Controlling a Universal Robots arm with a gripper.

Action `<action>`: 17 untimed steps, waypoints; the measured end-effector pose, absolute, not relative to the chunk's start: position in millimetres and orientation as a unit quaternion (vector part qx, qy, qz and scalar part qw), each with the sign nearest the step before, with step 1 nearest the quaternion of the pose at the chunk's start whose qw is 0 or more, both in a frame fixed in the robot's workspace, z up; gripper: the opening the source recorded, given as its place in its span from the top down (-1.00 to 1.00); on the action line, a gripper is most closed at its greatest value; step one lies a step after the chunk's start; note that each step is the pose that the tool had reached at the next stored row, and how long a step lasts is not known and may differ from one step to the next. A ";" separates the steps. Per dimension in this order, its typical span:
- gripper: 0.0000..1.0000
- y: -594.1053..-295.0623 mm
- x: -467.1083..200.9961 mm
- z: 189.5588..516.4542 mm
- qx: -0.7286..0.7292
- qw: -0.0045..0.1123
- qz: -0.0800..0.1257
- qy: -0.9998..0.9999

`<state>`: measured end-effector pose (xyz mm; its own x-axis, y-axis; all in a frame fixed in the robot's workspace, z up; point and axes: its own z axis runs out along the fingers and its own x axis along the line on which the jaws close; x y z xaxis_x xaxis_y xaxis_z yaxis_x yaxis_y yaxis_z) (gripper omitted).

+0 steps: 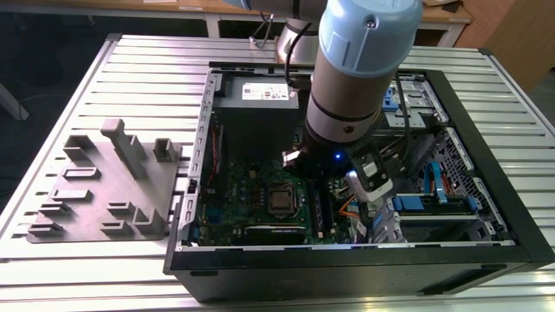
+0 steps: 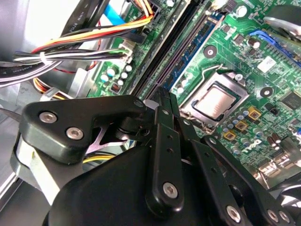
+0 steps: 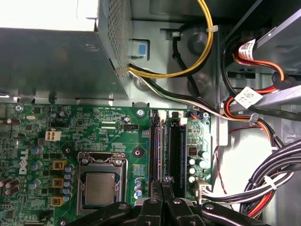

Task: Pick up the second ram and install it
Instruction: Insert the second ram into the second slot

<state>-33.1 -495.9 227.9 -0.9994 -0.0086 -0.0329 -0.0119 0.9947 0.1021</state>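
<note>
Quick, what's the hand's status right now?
Hand: closed, over the motherboard's long slots; it grips nothing.

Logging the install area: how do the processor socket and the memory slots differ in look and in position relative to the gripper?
The processor socket is square and silver; the memory slots are long, narrow and dark. The gripper is over one end of the slots, while the socket lies beside it, uncovered. Both sit on the green motherboard.
</note>
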 end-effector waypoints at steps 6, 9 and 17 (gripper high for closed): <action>0.84 -496.2 -33.0 226.7 -0.005 0.016 0.051 0.999; 0.84 -496.5 -33.0 226.4 -0.005 0.016 0.051 0.999; 0.84 -496.5 -33.0 224.6 -0.005 0.016 0.051 0.999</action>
<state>-33.0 -496.5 224.6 -0.9994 -0.0087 -0.0328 -0.0120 0.9947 0.1018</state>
